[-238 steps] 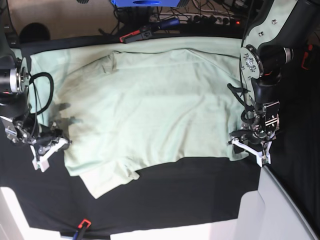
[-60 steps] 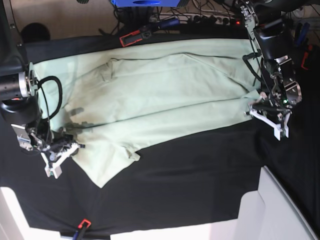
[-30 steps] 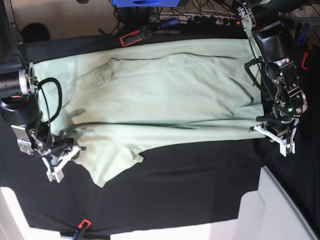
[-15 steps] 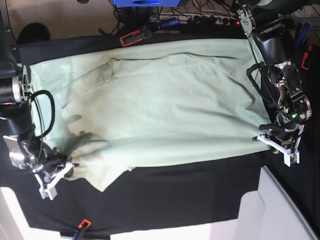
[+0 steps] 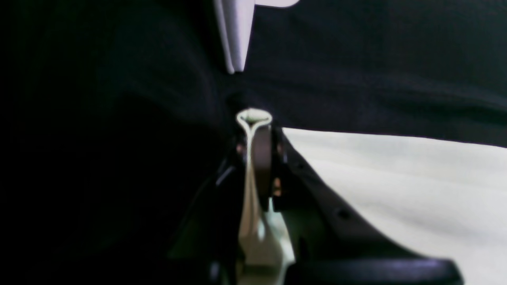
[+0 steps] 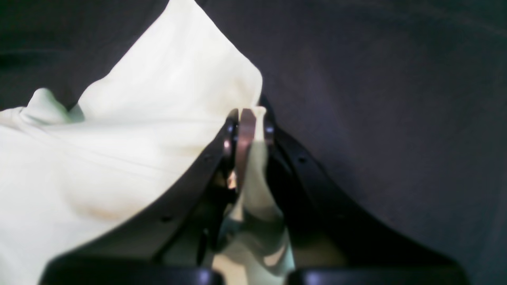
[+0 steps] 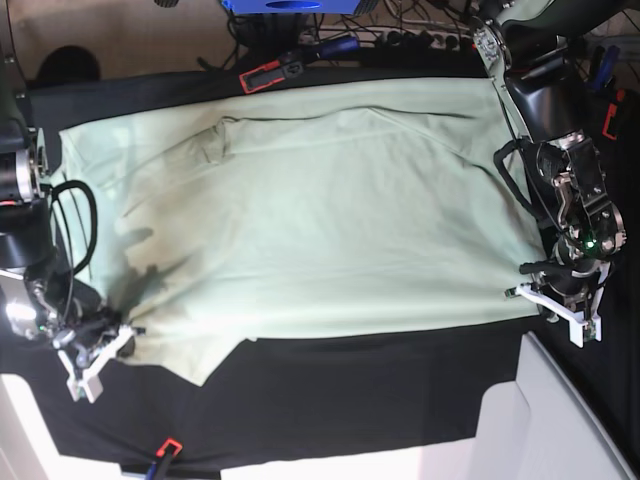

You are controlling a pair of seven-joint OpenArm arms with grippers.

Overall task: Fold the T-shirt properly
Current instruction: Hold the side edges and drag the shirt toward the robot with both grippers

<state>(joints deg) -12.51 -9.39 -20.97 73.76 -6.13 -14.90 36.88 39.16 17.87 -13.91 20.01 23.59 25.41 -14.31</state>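
The pale mint-green T-shirt [image 7: 320,210] lies spread wide on the black table cloth [image 7: 380,390], with a sleeve [image 7: 195,355] pointing toward the front left. My left gripper [image 7: 555,305] is shut on the shirt's front right corner. In the left wrist view a small loop of fabric [image 5: 253,118] pokes out above the closed left gripper [image 5: 256,136], and the T-shirt [image 5: 396,178] stretches off to the right. My right gripper [image 7: 95,355] is shut on the shirt's front left edge. The right wrist view shows the right gripper [image 6: 247,120] pinching the cloth, with the T-shirt [image 6: 138,138] spreading left.
A red-handled clamp [image 7: 270,70] lies at the table's back edge, near cables and a power strip [image 7: 430,38]. A small red clip [image 7: 165,448] sits at the front edge. A white panel [image 7: 545,420] stands at the front right corner.
Both grippers have pulled their held edges toward the table's front. The shirt's near edge has come forward with them, and the fabric now lies flatter and wider.
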